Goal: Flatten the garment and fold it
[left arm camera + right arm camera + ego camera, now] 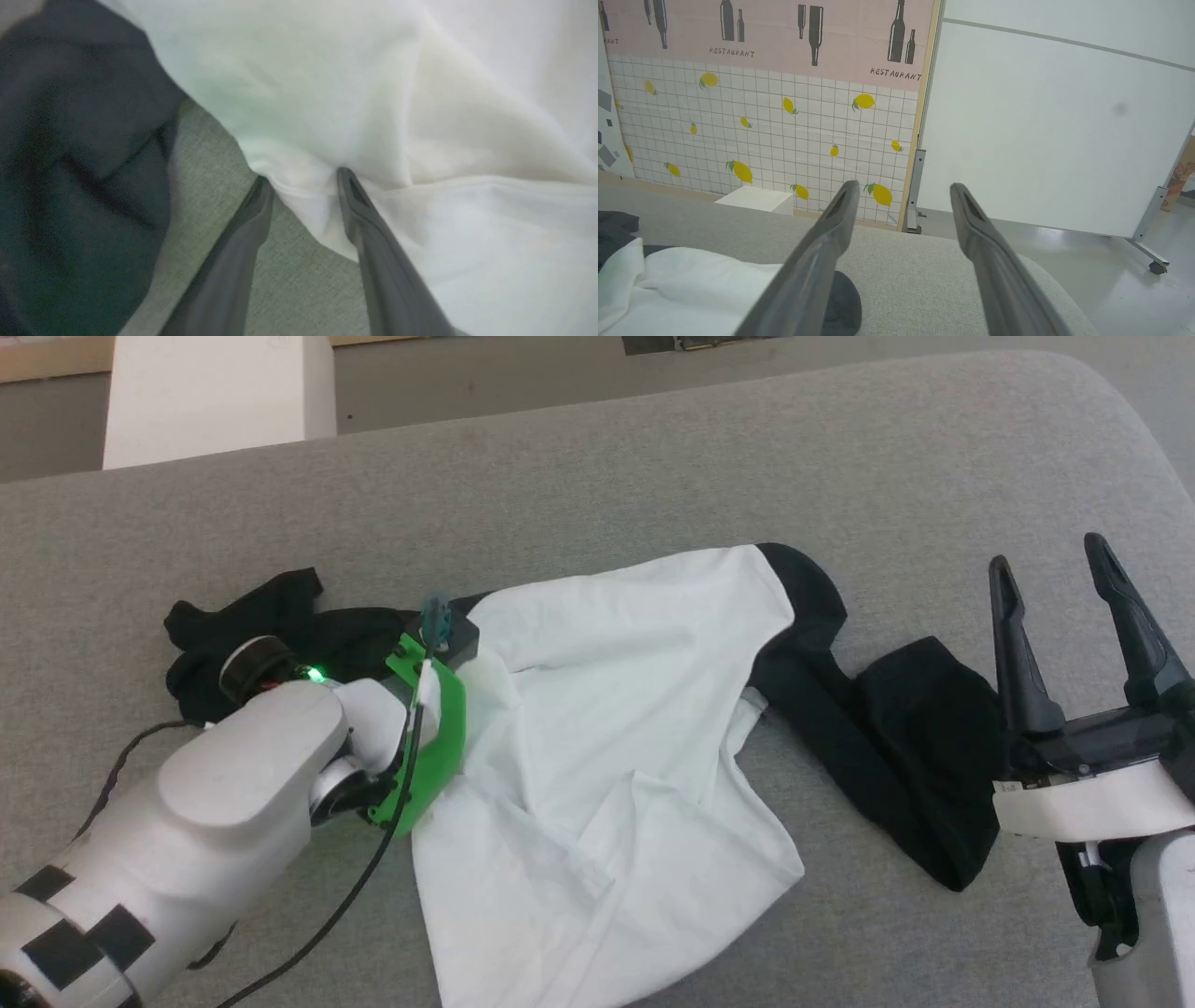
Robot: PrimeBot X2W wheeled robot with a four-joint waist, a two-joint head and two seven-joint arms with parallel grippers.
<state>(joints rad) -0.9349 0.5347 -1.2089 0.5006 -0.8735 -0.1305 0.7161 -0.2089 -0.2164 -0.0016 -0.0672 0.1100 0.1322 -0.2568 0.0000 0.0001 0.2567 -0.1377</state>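
Left wrist view: left jaws half-parted astride garment (327,93) fold, apparently unclamped; right wrist view: right jaws wide, empty.

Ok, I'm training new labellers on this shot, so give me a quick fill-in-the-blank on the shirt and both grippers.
The garment has a white body and ____ sleeves.
The left gripper has a fold of ____ cloth between its fingers.
The right gripper stands open and holds ____.
Missing words: black; white; nothing.
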